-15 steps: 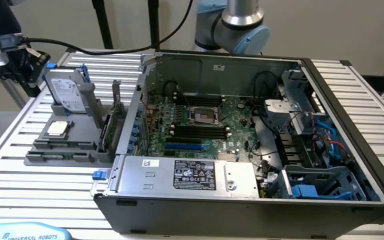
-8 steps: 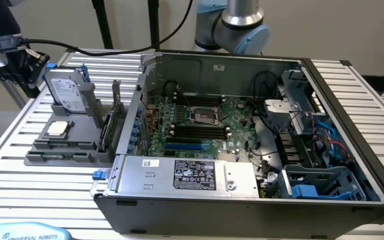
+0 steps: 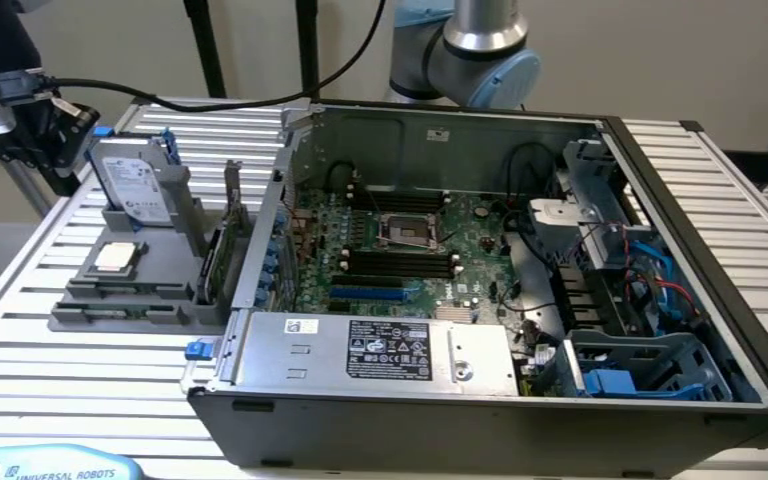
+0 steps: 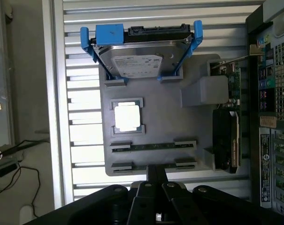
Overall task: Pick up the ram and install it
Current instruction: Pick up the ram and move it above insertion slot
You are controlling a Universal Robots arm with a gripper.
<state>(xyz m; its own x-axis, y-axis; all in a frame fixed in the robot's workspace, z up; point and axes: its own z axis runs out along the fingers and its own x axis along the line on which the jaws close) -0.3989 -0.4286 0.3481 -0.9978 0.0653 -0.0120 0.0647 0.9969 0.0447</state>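
1. Slatted metal bench (image 3: 64, 380) carries an open computer case (image 3: 491, 430) and a grey holder tray (image 4: 174, 122); pale wall behind.
2. Ram (image 4: 153, 146): long thin dark stick, seen edge-on, standing in the tray's slot clips just past the fingertips, untouched.
3. Fingers (image 4: 156, 171) pressed together, gripping nothing.
4. Beyond the ram from the fingers: square chip (image 4: 128, 117), then hard drive (image 4: 139, 63) in a blue bracket.

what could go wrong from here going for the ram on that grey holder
1. The claw is shut near the ram, which stands on its thin edge; coming down shut, it might strike the stick rather than straddle it.
2. The processor lies bare beside it on the holder; a sideways slip could knock it.
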